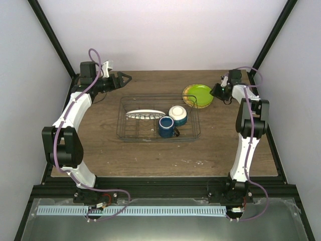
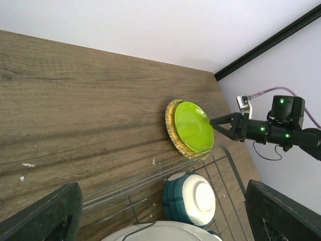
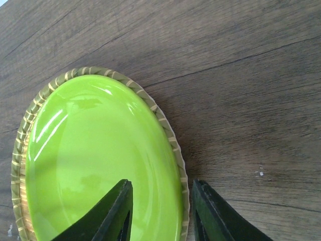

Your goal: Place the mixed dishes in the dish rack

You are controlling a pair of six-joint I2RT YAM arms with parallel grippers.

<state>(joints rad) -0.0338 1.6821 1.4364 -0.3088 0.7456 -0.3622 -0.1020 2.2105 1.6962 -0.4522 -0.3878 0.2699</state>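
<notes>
Nearest the arm bases lay a bare stretch of the dark wood-grain table (image 1: 150, 150). Beyond it, mid-table, sat the low rectangular see-through wire dish rack (image 1: 126, 131). Three dishes were inside it. A dark blue mug (image 1: 166, 126) stood upright at the near side, right of centre. Just behind it was a small cream bowl with a blue base (image 1: 178, 115). To their left, a white plate with faint dark stripes (image 1: 145, 114) showed as a thin oval, tilted among the wires.

The lime-green plate, lying on a ribbed yellow-orange plate, was outside the rack. They sat on the table just beside the rack's far right corner.

The right gripper (image 1: 214, 93) was low at the green plate's right edge. Its two black fingers (image 3: 116, 213) were parted narrowly, one over the green face and one outside the rim. I could not tell whether they touched it.

At the far left, the left gripper (image 1: 124, 78) hung with its fingers spread wide, holding nothing and pointing right, well apart from the dishes.
</notes>
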